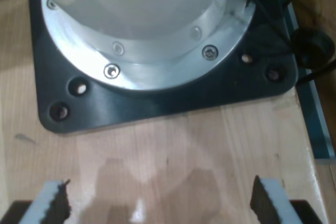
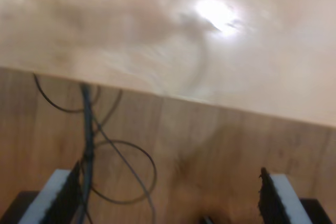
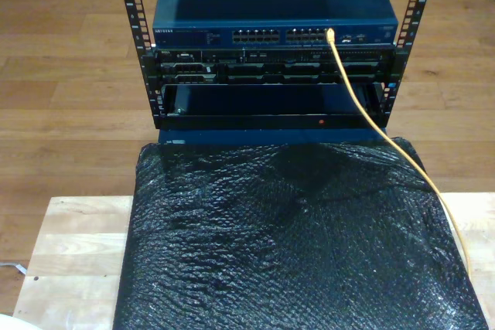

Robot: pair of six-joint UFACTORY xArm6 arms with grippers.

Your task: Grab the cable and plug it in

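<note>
Both grippers empty: my first gripper (image 1: 160,203) stands wide, its serrated dark pads with pale backing well apart over bare pale wood, just short of a dark square base plate (image 1: 173,95) with bolt holes that carries a round brushed-metal robot base (image 1: 147,30). My second gripper (image 2: 168,198) is likewise spread wide with nothing between its pads, looking down past a pale table edge (image 2: 173,100) toward a brown plank floor where thin dark wires (image 2: 121,177) loop loosely. The cable (image 3: 387,141), thin, yellow-orange and smooth, already has one end seated in a port on the blue network switch (image 3: 274,5) at the top of the rack, toward the exterior view's right end of the port row. From there it hangs down across the rack front, crosses the far right corner of the black covering (image 3: 286,237) as the exterior view shows it, and runs along that covering's right edge until it is lost from view inside the frame. Judgement: that end looks plugged in; whether another end remains to be seated I cannot tell, since the rest runs out of sight. The covering is crinkled, glossy, bubble-textured sheet draped over a light wooden table (image 3: 69,253). The rack (image 3: 147,59) is black perforated steel uprights holding flat dark units below the switch, one bay open and shadowed.
</note>
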